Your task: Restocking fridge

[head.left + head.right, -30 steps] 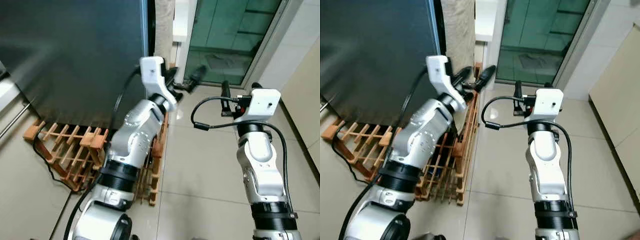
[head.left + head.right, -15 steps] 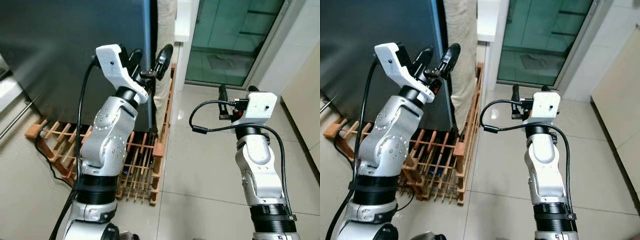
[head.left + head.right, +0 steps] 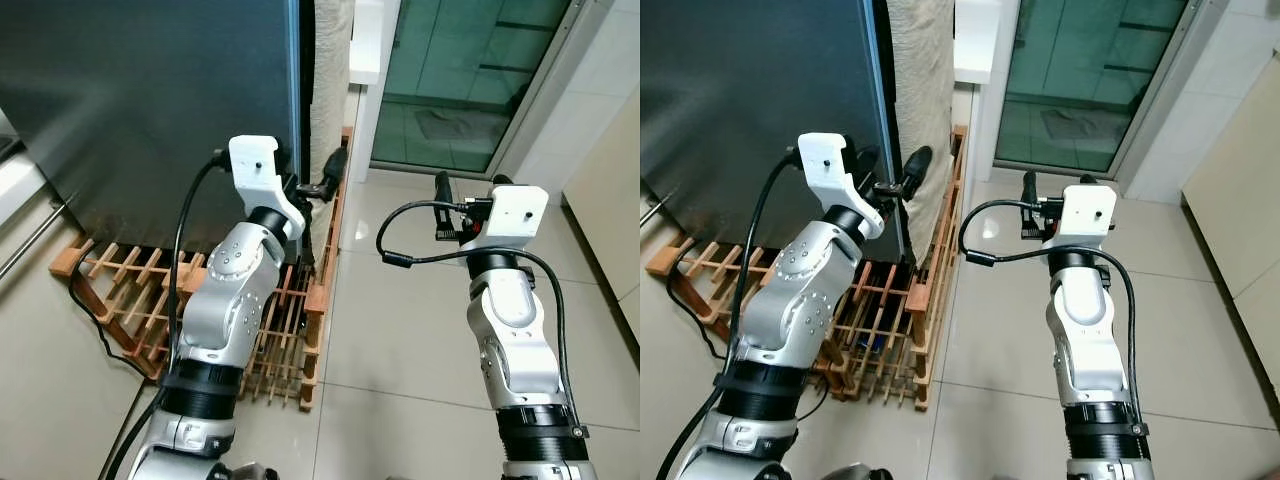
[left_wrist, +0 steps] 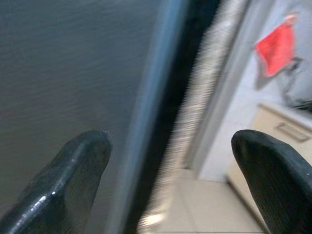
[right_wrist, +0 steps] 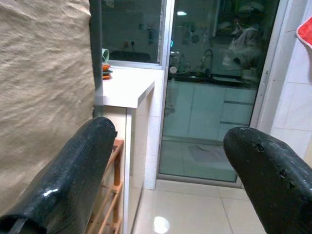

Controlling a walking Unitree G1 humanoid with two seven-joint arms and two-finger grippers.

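opening the fridge, by the look of it: left gripper (image 3: 313,176) raised at about 12 o'clock from frame centre in the left eye view, fingers apart and straddling the right-hand edge of the dark fridge door (image 3: 150,110). in the left wrist view, one fingertip (image 4: 73,165) against the grey door face, the other (image 4: 275,168) out over the pale floor side, with the bluish door edge (image 4: 148,112) and the black gap beside it running between them. no contact confirmed with the edge (blur makes it hard to judge). door shut as far as can be told; nothing to restock carried by either gripper.

right gripper (image 3: 468,185) held up at about 2 o'clock, well apart from the fridge, fingers spread and empty, facing the glass door (image 5: 214,87) and a white counter (image 5: 124,85) in its wrist view.

wooden rack (image 3: 140,300) on the tiled floor at the fridge's foot, around 8 o'clock, partly behind the left arm; a beige textured panel (image 3: 925,90) just beside the door edge at 12 o'clock.

next, probably: hooking a finger into the gap behind the door edge and pulling outward, toward 6 o'clock. calls for a firm purchase on a thin, smooth edge, and care to keep the elbow off the rack while swinging the door.
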